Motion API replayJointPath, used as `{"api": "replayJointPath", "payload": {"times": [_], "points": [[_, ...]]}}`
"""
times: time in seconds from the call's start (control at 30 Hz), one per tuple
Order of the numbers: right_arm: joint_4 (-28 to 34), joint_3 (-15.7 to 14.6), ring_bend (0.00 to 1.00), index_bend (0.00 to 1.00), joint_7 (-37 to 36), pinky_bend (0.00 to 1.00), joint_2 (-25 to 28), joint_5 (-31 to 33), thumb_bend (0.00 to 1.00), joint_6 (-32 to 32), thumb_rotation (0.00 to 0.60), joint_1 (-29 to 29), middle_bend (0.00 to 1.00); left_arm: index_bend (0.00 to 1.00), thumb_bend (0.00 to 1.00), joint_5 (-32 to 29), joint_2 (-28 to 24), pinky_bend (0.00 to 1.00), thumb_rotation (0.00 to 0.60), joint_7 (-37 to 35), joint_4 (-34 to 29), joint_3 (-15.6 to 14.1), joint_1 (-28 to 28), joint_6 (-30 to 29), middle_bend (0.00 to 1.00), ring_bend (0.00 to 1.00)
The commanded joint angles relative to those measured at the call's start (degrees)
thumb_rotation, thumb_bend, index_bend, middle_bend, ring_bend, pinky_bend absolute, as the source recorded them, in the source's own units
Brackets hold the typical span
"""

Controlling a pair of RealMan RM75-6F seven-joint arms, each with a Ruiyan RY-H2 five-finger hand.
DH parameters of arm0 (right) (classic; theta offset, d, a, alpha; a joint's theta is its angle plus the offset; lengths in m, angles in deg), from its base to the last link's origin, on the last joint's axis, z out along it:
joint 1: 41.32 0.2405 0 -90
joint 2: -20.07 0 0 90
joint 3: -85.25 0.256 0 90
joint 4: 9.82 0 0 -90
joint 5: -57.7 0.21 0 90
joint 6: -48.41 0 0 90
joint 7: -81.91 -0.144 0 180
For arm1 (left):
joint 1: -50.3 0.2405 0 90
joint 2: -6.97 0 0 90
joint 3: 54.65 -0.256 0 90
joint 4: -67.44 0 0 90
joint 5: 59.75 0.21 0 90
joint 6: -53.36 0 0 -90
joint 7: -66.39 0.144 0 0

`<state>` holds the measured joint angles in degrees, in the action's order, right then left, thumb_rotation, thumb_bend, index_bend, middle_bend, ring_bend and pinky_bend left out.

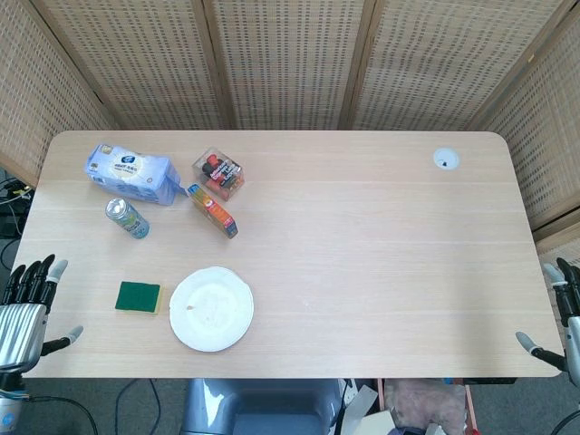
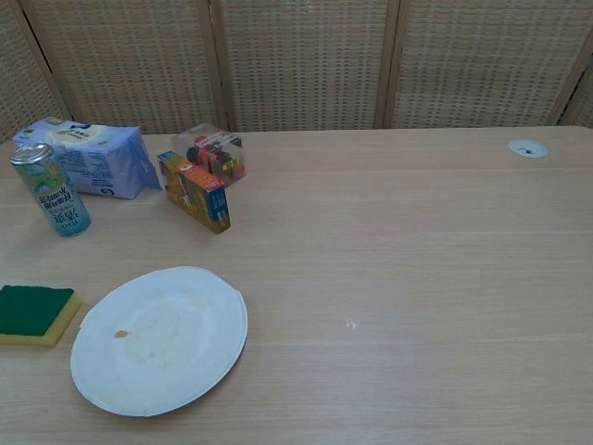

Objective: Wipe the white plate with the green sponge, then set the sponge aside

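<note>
Green sponge [image 1: 138, 296] flat on counter [image 1: 362, 272], just left of white plate [image 1: 211, 308]; nearest left hand [image 1: 25, 313], fingers spread, empty. Right hand [image 1: 560, 317] far off, open and empty.

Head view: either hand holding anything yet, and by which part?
Nothing is held. The left hand and right hand sit off the table's edges with fingers apart. The green sponge lies untouched on the table beside the white plate.
</note>
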<state>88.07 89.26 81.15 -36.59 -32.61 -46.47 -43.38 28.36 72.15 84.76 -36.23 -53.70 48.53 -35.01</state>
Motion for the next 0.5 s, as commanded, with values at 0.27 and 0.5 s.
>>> {"api": "replayJointPath", "payload": {"times": [0.27,0.5], "points": [[-0.04,0.12,0.0,0.0,-0.72,0.0,0.19,0.5,0.0,0.38,0.6,0.04,0.0,0.0,0.0,-4.44,0.88,0.0,0.6,-0.43,2.29,1.11,-3.08,6.52,0.0,0.0],[0.09,0.38,0.0,0.0,-1.2,0.0,0.44,1.14,0.0,0.78,0.6,0.17,0.0,0.0,0.0,-6.79,5.5,0.0,0.6,-6.4,14.42,1.59,-11.2,21.12,0.0,0.0]]}}
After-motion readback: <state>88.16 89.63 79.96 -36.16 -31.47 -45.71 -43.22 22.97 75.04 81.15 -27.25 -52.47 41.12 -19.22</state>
